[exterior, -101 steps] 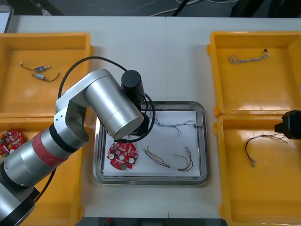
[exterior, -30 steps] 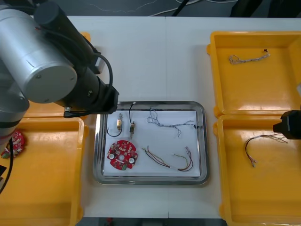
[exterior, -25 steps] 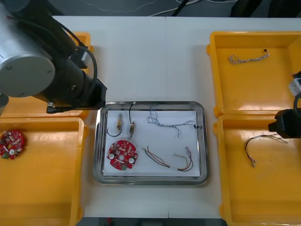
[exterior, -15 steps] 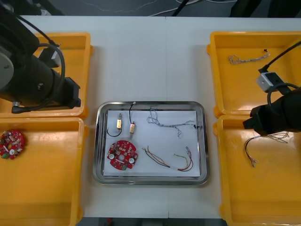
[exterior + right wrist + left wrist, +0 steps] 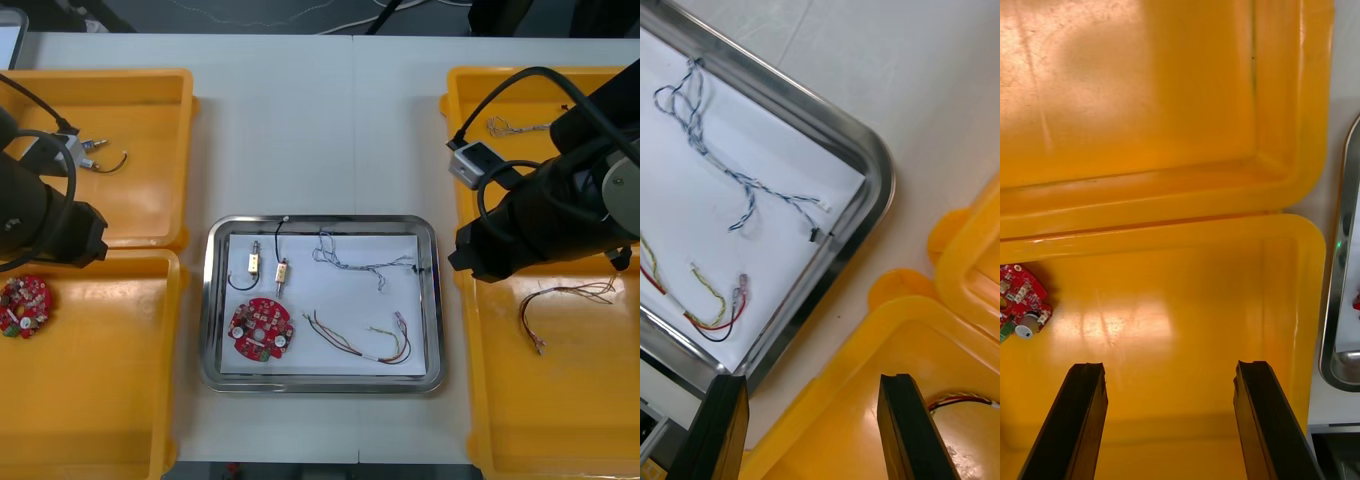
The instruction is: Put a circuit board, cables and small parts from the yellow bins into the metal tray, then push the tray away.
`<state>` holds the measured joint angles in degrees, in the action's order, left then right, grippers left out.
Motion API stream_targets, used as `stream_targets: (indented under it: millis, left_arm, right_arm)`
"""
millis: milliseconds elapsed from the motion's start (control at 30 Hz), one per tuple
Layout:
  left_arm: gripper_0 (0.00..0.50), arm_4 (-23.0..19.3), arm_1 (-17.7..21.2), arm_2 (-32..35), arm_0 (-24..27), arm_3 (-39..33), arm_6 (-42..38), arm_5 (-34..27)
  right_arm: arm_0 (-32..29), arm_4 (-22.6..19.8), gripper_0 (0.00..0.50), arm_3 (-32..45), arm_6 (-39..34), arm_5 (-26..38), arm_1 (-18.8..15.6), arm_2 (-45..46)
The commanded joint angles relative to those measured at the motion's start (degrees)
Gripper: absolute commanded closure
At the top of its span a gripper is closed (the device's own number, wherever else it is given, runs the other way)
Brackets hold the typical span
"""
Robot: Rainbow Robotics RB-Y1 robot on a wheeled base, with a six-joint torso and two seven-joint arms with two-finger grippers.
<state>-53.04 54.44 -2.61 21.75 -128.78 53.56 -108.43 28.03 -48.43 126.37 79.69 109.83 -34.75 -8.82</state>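
Observation:
The metal tray [image 5: 436, 300], white inside, lies mid-table between the yellow bins. In it are a round red circuit board [image 5: 261, 328], two small metal parts [image 5: 268, 267] on black cable, a blue and white cable [image 5: 360, 262] and a red and yellow cable [image 5: 365, 342]. My left gripper [image 5: 1169, 367] stands open and empty over the near left bin [image 5: 1187, 300], left of the tray. My right gripper [image 5: 812, 379] is open and empty above the near right bin's corner [image 5: 887, 330], just off the tray's right rim [image 5: 865, 217].
A second circuit board [image 5: 24, 303] lies in the near left bin. The far left bin holds small metal parts [image 5: 95, 150]. A twisted cable [image 5: 515, 125] lies in the far right bin, and a thin cable [image 5: 560, 300] in the near right bin.
My left arm has pulled back from the tray to the left, over the left bins. My right arm has swung in from the right edge toward the tray's right side.

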Motion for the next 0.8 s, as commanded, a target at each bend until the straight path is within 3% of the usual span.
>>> stream_targets:
  millis: [33, 300, 567, 800]
  left_arm:
    - [0.0, 0.0, 3.1, 6.5, -5.1, -3.1, 3.3, 3.0]
    - [0.0, -1.5, 3.0, 12.4, -9.5, -3.2, 8.1, 6.4]
    - [0.0, -4.4, 3.0, 14.4, -11.9, -2.6, 9.0, 10.4]
    - [0.0, -3.6, 3.0, 15.9, -12.5, -2.6, 9.9, 10.4]
  right_arm:
    - [2.5, -0.9, 0.0, 2.1, -0.9, 0.2, -1.8, -5.8]
    - [4.3, -0.4, 0.0, 2.9, 0.5, 0.2, -0.9, -14.2]
    - [8.4, 4.7, 0.0, 2.3, 1.8, -3.5, 1.5, -26.3]
    - [10.8, 7.9, 0.0, 0.5, 2.7, -5.9, 4.9, -34.2]
